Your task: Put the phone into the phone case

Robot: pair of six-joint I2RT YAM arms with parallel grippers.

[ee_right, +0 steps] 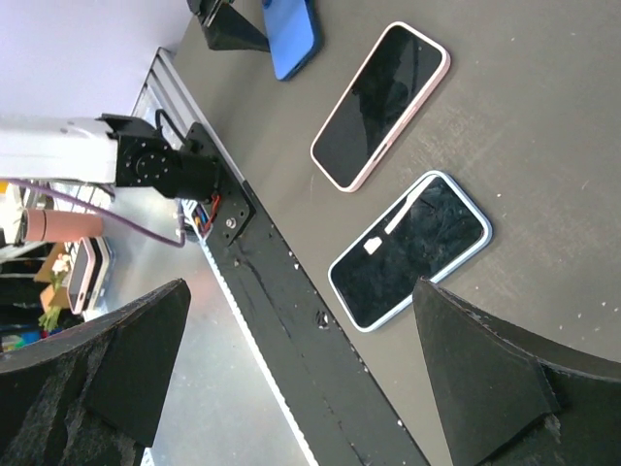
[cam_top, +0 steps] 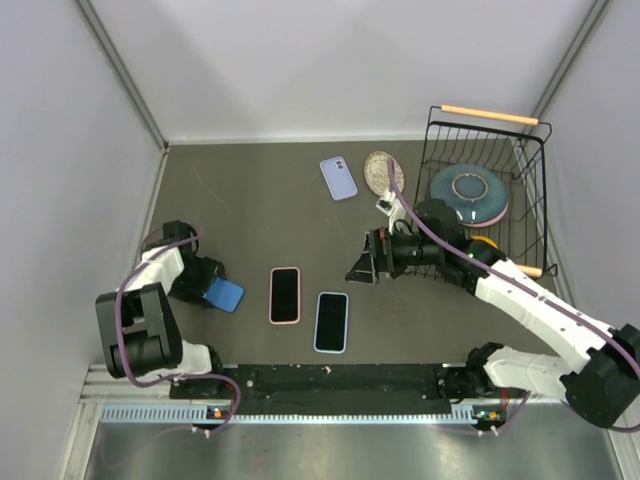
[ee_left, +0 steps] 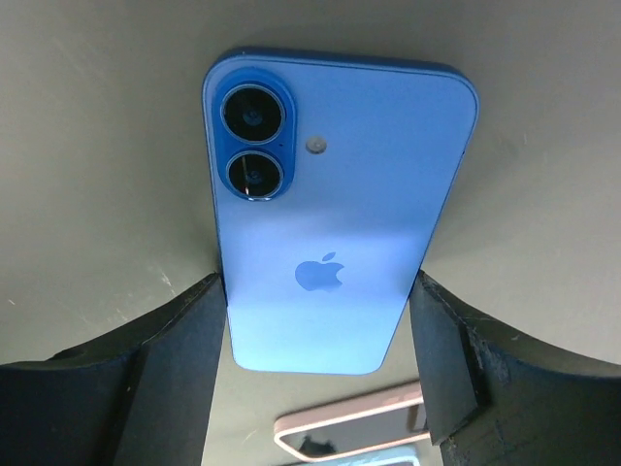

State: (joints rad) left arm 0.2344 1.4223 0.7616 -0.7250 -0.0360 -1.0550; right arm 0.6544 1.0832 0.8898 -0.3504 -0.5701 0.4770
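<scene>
Left wrist view: the left fingers (ee_left: pixel 165 379) clamp the blue phone (ee_left: pixel 335 243) by its long edges, at the left of the tabletop (cam_top: pixel 250 210), probably to carry it to the empty case (cam_top: pixel 331 322). The right fingers (ee_right: pixel 495 379) stand wide and hold nothing.

Left gripper (cam_top: pixel 212 292), lower left, grips blue phone (cam_top: pixel 228 295). Pink-rimmed phone (cam_top: pixel 285 295) and pale-blue-rimmed case (cam_top: pixel 332 322) lie side by side, lower centre, not touching.
</scene>
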